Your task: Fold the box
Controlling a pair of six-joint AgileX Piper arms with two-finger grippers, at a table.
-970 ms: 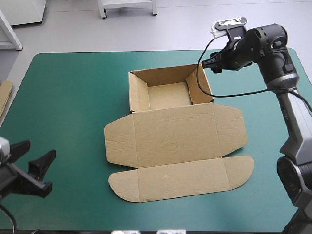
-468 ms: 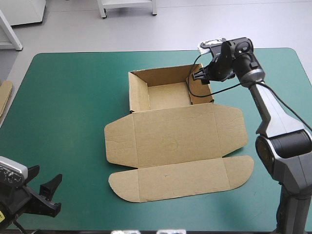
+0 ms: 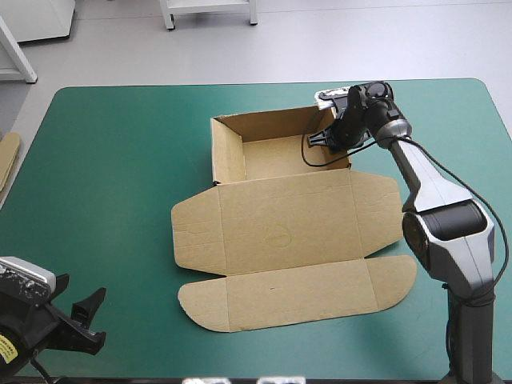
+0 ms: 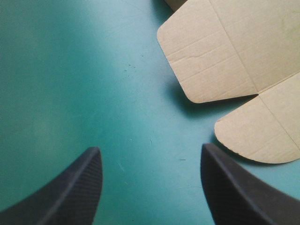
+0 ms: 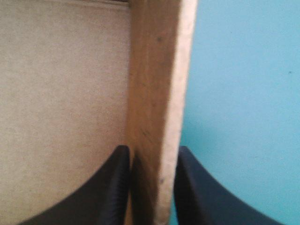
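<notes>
The brown box [image 3: 288,228] lies mid-table as an open tray at the far side, with its lid and rounded flaps flat toward the front. My right gripper [image 3: 324,138] sits on the tray's right wall near the far corner. In the right wrist view its black fingers [image 5: 115,187] are either side of that upright wall [image 5: 157,70], so the right gripper [image 5: 150,150] is closing but not yet shut on the box, with the tray floor [image 5: 61,93] to one side. My left gripper [image 3: 80,294] hovers open at the front left corner. In the left wrist view the left gripper [image 4: 151,149] holds nothing, and the lid's left flaps [image 4: 220,51] lie ahead.
An edge of more brown board [image 3: 6,160] shows at the table's left edge. Bare teal-green cover [image 3: 112,160] stretches left of the box and along the front.
My right gripper came down and leftward from above the far right corner onto the tray's right wall. My left gripper came down at the front left corner. The box has not moved.
</notes>
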